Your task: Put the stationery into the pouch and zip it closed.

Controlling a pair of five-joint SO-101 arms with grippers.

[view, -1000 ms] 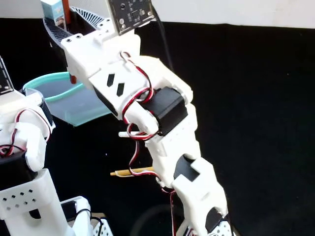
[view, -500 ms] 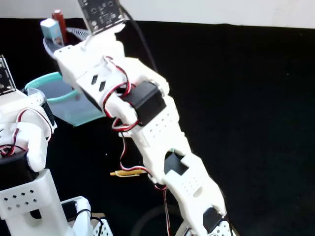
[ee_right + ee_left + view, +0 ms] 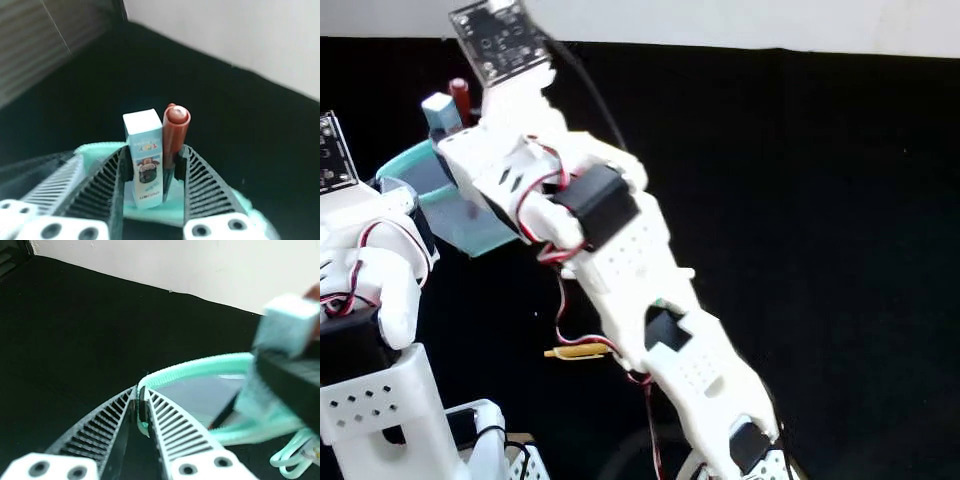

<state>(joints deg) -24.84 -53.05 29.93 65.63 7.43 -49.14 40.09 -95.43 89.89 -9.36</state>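
1. the right gripper (image 3: 155,156) has come down over the last second. its load was out beyond the pouch's (image 3: 470,215) far rim and now hangs just above that rim.
2. its jaws are clamped on two things standing upright side by side: the eraser box (image 3: 142,135) and the red pen (image 3: 175,127).
3. my read is that the drop is close, but the load should go further over the pouch's mouth before the jaws let go.
4. the left gripper (image 3: 140,399) has its jaws pinched together on the pouch's teal zipper rim, and the mouth looks propped open.
5. that rim is the edge to clear. the right arm crosses above one side of the pouch, so room between the arms there is tight.
6. a yellowish pencil (image 3: 575,350) lies well apart from the pouch, partly under the right arm and yet to be fetched. the black table (image 3: 820,250) on that side offers room to back out.
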